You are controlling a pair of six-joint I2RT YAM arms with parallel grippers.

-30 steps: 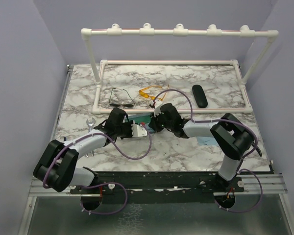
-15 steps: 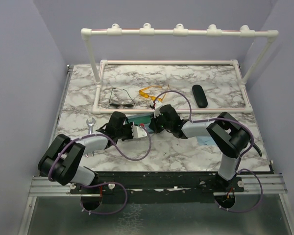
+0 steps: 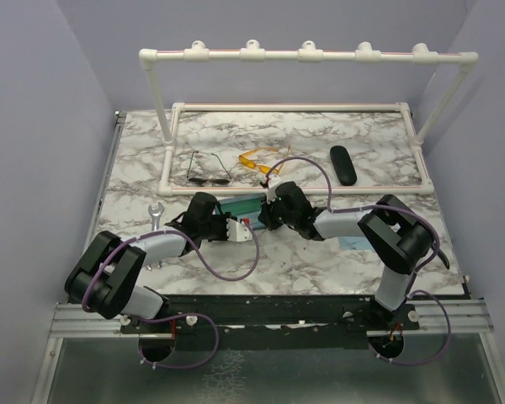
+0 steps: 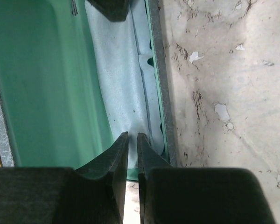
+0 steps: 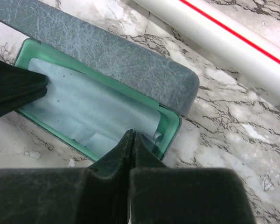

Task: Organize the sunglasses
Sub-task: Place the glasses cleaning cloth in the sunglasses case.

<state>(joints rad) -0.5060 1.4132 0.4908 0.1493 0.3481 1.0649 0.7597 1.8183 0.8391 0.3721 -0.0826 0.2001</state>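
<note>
A white marble-patterned tabletop with grey veins carries a white plastic pipe frame marked with a thin red stripe. The frame's low rectangle lies on the far half and its tall bar rises at the far edge. A black oval case lies inside that rectangle, far right. A grey-blue rectangular case lies open just near of the rectangle's near rail, at mid tabletop. Its inside is green, with a pale blue cloth crumpled in it. A small silver wrench lies to the left. Lavender walls enclose three sides.
</note>
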